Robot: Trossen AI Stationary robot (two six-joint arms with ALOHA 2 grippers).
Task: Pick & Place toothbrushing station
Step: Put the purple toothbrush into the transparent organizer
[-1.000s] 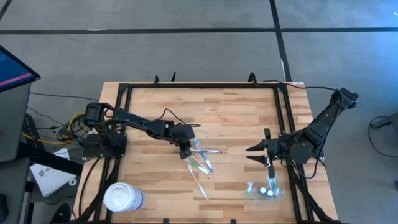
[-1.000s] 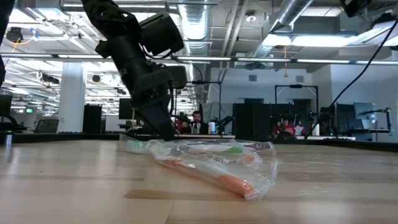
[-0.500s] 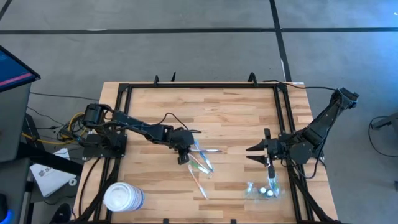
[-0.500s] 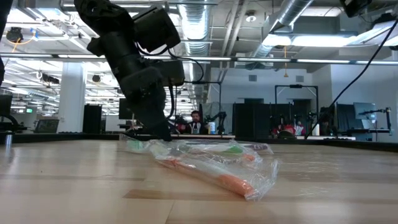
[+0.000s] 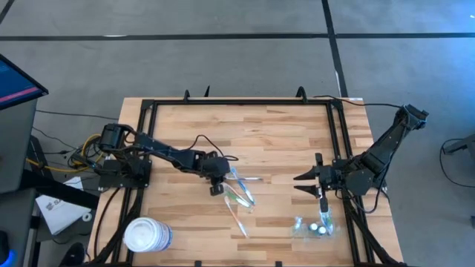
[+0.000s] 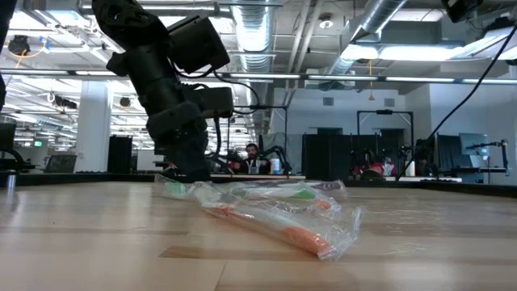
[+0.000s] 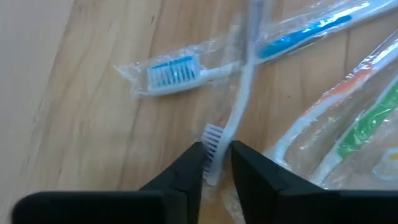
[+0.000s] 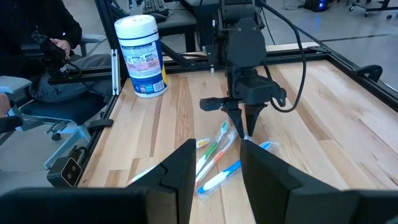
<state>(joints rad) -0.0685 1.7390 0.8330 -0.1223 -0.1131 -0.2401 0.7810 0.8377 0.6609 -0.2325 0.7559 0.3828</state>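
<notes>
Wooden table (image 5: pixel 267 133) bears wrapped toothbrushes (image 5: pixel 239 194).

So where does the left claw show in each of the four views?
High view: left claw, left of centre, at the wrapped toothbrushes.
Low view: left claw, left, touching down by the wrappers.
Left wrist view: its own fingers straddling a brush head.
Right wrist view: left claw, centre.
Shared landmark: the wrapped toothbrushes.

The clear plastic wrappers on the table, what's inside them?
Toothbrushes: a blue one, an orange one and a green one. The left fingers pinch a white one. Crinkled plastic blurs any lettering.
</notes>
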